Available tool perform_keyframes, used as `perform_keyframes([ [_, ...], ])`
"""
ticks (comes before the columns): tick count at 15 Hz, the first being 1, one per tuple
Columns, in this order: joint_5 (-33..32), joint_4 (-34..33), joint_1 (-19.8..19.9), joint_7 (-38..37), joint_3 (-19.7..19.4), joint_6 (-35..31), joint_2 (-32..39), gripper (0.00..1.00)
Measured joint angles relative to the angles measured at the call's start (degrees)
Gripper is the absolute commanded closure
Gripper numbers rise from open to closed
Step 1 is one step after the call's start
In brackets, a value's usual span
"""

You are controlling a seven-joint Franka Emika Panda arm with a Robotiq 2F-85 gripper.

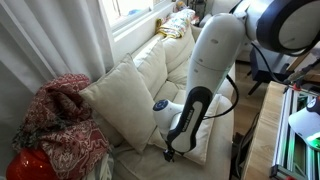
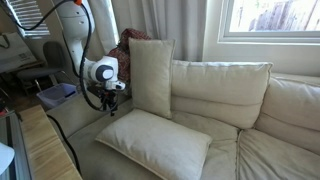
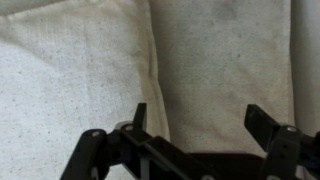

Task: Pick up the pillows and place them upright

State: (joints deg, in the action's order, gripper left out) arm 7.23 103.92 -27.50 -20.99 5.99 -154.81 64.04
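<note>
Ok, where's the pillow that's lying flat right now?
In an exterior view the flat pillow lies on the sofa seat, directly in front of the upright pillow, with the open gripper at its end toward the red blanket.

A home living room: a cream sofa (image 2: 225, 95) below a window (image 2: 270, 15) at upper left, a red patterned blanket (image 1: 60, 125) at lower left.

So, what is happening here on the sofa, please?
A robot arm is tidying two cream pillows on a sofa. The upright pillow already leans at the sofa's end, near a red blanket. The flat pillow lies on the seat. The open tool hangs near its edge and holds nothing.
</note>
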Motion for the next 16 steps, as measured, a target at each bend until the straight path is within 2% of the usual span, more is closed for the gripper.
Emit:
perform_keyframes([
  [5, -0.89, -4.12, -1.91, -0.11, -2.24, -1.97, 4.32, 0.0],
  [11, -3.08, -7.57, -8.41, -3.63, -9.29, -2.44, 7.43, 0.0],
  [16, -3.1, -9.99, -12.44, -7.19, -12.32, -2.52, 10.35, 0.0],
])
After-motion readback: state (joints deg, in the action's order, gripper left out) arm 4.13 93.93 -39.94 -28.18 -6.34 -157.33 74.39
